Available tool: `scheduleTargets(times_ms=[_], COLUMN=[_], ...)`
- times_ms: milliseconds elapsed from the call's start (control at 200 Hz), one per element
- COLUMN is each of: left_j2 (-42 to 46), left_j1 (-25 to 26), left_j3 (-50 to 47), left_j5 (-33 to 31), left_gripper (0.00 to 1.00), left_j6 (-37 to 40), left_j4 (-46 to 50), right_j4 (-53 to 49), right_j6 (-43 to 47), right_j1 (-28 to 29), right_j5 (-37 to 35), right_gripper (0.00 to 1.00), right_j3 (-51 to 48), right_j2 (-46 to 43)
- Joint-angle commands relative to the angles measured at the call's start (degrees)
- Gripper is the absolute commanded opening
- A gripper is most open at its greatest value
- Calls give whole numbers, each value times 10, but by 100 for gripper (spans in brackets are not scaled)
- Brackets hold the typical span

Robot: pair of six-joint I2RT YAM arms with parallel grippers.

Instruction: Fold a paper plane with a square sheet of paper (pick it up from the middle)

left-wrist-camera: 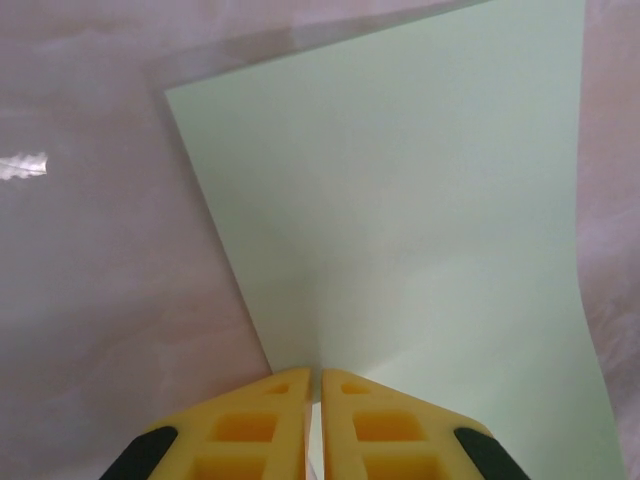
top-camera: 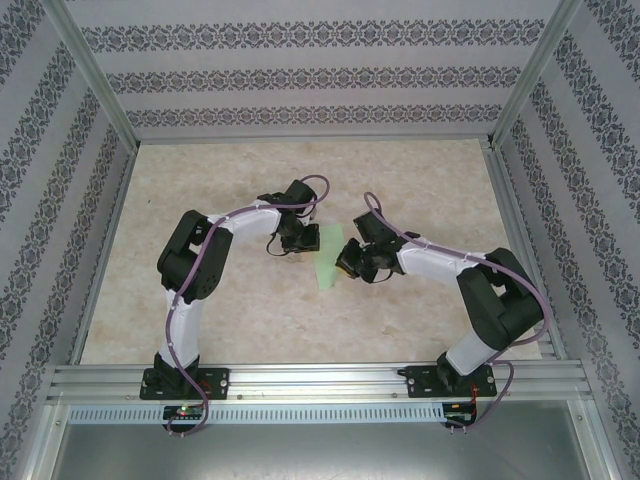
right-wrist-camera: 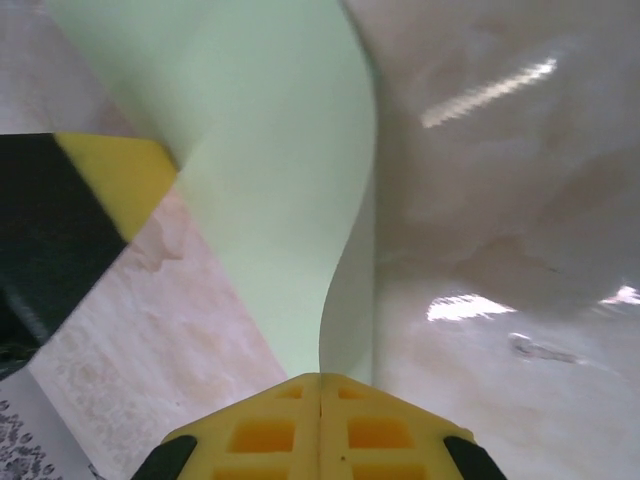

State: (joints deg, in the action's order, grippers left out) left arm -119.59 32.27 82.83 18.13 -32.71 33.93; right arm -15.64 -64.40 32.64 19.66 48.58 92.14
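Note:
The square sheet of paper [top-camera: 327,270] is pale green and held up off the table between both arms, bent rather than flat. My left gripper [top-camera: 298,243] is shut on one edge of it; in the left wrist view the yellow jaws [left-wrist-camera: 314,385] pinch the sheet [left-wrist-camera: 400,200], which spreads away from them. My right gripper [top-camera: 350,262] is shut on the opposite side; in the right wrist view its closed jaws [right-wrist-camera: 320,385] clamp the sheet [right-wrist-camera: 270,180], which curves upward in an S shape. The left gripper's yellow and black finger [right-wrist-camera: 90,190] shows at the left there.
The pale marbled table [top-camera: 250,330] lies under the arms. Aluminium frame rails [top-camera: 320,375] run along the near edge, and posts stand at the corners. Patterned walls [top-camera: 300,75] close in the back and sides.

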Motion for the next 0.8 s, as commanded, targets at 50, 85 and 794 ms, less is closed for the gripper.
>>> scheduleTargets(times_ms=[50, 85, 794], left_j2=[-22, -22, -24], left_j1=[-4, -4, -5], left_j3=[15, 17, 18], left_j5=[2, 1, 2], left_gripper=[12, 13, 12], left_j6=[20, 22, 21], left_j4=[12, 15, 23], right_j4=[34, 35, 58], right_j6=[12, 13, 14], right_j1=[9, 9, 14], right_j5=[4, 3, 10], right_gripper=[5, 5, 5], right_j3=[39, 45, 77], right_j2=[22, 29, 95])
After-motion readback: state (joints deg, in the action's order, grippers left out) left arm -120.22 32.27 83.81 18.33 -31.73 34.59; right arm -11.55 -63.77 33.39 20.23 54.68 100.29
